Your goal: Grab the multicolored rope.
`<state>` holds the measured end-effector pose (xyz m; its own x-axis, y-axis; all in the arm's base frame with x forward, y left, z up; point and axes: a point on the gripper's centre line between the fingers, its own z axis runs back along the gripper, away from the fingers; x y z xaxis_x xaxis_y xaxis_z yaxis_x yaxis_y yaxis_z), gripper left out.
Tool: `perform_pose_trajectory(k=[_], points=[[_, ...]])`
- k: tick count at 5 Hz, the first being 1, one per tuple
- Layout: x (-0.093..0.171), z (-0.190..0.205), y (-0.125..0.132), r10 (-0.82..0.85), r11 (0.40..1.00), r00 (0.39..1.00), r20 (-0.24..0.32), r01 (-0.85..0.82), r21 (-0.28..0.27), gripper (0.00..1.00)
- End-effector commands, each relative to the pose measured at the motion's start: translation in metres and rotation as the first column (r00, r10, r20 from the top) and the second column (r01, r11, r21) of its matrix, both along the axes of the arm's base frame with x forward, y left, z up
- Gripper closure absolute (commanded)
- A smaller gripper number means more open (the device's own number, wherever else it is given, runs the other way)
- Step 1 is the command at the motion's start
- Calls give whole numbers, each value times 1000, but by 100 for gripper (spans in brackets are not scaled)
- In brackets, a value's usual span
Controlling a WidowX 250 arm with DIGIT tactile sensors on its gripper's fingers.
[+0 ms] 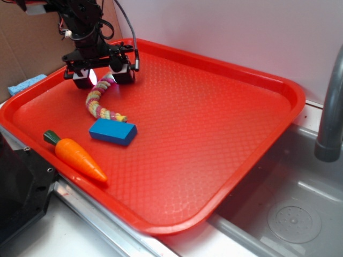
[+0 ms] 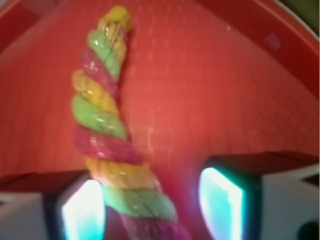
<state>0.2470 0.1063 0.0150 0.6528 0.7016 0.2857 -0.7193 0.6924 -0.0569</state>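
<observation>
gripper (image 1: 102, 75) open, straddling far end of multicolored rope (image 1: 98, 101), holding nothing; soft, floppy, light; pinch there.

- Multicolored rope (image 2: 107, 135): wrist view soft-focus throughout; near end runs off the bottom edge between the gripper (image 2: 155, 202) fingers, so its tip is unseen. In the exterior view the upper end (image 1: 107, 81) passes between the gripper (image 1: 102, 76) pads and is partly covered.
- Contact: left pad (image 2: 82, 210) abuts the rope; right pad (image 2: 220, 197) stands apart. Grip undetermined.
- Fingers: cropped by the bottom and side edges.
- Arm: above the gripper, cut by the top edge.
- Faucet (image 1: 329, 112): far right of the gripper, cropped.
</observation>
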Motion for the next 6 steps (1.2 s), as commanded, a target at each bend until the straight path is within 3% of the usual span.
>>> perform_pose_trajectory(k=[1,2,4,6], points=[[-7,6,7,2,1000,1000,0,-2,-16,100],[-2,8,5,-6,1000,996,-88,8,21,100],[8,73,-38,-182,979,967,-176,195,60,100],[-5,149,-94,-420,907,889,-180,417,-57,100]])
